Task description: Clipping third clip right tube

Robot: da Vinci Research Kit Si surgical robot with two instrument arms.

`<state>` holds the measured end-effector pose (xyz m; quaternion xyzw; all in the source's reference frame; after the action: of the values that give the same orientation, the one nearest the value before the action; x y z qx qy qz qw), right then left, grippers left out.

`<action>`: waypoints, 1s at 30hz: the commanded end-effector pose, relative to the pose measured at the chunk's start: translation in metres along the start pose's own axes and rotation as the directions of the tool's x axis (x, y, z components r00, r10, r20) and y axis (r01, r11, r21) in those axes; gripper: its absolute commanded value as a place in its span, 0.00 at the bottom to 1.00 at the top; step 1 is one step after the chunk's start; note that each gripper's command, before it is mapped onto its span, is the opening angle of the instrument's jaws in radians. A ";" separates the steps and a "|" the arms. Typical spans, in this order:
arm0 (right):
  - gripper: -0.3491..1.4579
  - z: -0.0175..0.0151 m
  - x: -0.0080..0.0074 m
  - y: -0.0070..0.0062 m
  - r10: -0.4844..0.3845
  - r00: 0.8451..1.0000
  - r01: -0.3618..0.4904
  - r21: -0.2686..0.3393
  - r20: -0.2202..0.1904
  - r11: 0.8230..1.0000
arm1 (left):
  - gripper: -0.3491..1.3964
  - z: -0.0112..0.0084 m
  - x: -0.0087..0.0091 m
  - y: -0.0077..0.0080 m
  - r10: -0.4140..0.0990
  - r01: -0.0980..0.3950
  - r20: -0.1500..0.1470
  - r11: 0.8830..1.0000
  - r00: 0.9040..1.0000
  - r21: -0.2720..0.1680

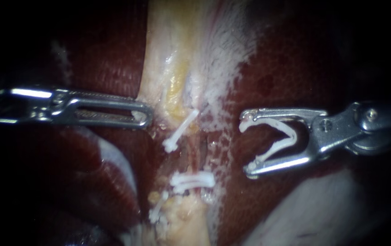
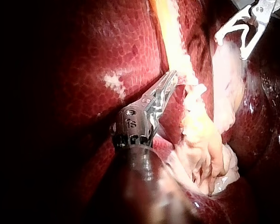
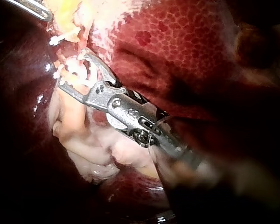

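- 2 white clips already cross the tube [image 1: 197, 152] at the centre of the endoscope view. Both clips lie level, side by side; the slanted clip is on the cut stump to the left. A further white piece [image 1: 158, 210] lies at the lower left of them; what it is I cannot tell.
- At the right of that frame, the right instrument [image 1: 245, 144] has its pincer spread wide around the loaded clip [image 1: 275, 151], each half bearing on a limb. It stands apart from the tube, so I judge the 3rd clip not yet placed.
- At the left, the left instrument [image 1: 145, 116] reaches the pale strip [image 1: 159, 68]. Whether its pincer grips that strip I cannot tell.
- Left wrist view: the left instrument's tip meets the pale strip. The right instrument stands well ahead with its clip unseated.
- Right wrist view: the loaded clip sits near the clipped strand but not around it. What is left, as I judge it: advance over the tube, close, release.
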<state>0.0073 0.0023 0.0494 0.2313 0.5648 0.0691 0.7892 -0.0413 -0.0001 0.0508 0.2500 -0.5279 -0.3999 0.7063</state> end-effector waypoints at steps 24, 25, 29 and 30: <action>0.52 0.0107 -0.0059 -0.0008 0.195 0.981 -0.196 0.044 0.023 0.980 | 0.00 -0.0073 -0.0062 -0.0017 -0.018 0.020 0.044 0.998 0.999 -0.052; 0.52 0.0111 -0.0059 -0.0006 0.195 0.981 -0.196 0.041 0.023 0.980 | 0.00 -0.0073 -0.0062 -0.0021 -0.018 0.020 0.044 0.998 0.999 -0.051; 0.52 0.0117 -0.0061 0.0002 0.201 0.979 -0.202 0.037 0.023 0.979 | 0.00 -0.0073 -0.0065 -0.0038 -0.014 0.016 0.047 0.999 0.999 -0.041; 0.52 0.0117 -0.0062 0.0003 0.201 0.979 -0.202 0.037 0.023 0.979 | 0.00 -0.0073 -0.0065 -0.0042 -0.008 0.010 0.046 0.999 0.999 -0.039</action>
<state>0.0161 -0.0031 0.0579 0.3033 0.5322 0.1358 0.7787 -0.0365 0.0023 0.0415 0.2311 -0.5350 -0.4186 0.6965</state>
